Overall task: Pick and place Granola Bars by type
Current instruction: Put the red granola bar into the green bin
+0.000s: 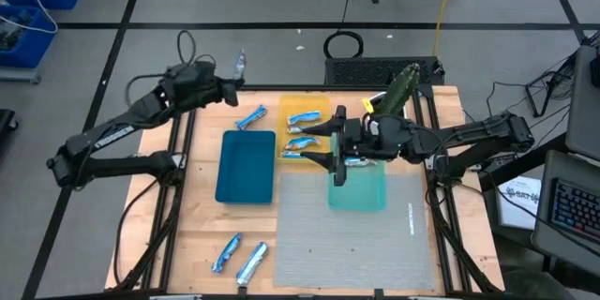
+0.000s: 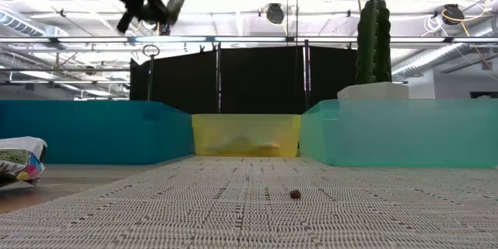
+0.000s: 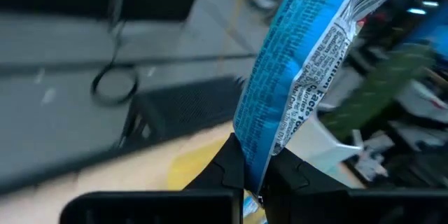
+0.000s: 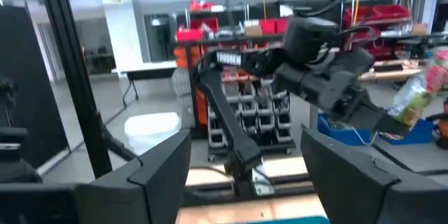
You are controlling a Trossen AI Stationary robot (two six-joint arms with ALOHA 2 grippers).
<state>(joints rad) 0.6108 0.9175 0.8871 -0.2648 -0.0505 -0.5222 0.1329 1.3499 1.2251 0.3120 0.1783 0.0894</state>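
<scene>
Left gripper (image 1: 236, 77) is raised past the table's far-left edge, jaws clamped on a blue-and-white granola bar (image 3: 308, 63). Right gripper (image 1: 330, 147) hangs over the yellow tray (image 1: 319, 105) and teal tray (image 1: 370, 192), fingers wide apart, holding nothing. Other bars (image 1: 302, 131) lie in the yellow tray.

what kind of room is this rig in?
Most likely a robotics lab or workshop. The right wrist view shows red parts bins on shelving beyond the table, the low view shows exposed ceiling pipes, and the high view shows blue storage crates on the taped floor.
</scene>
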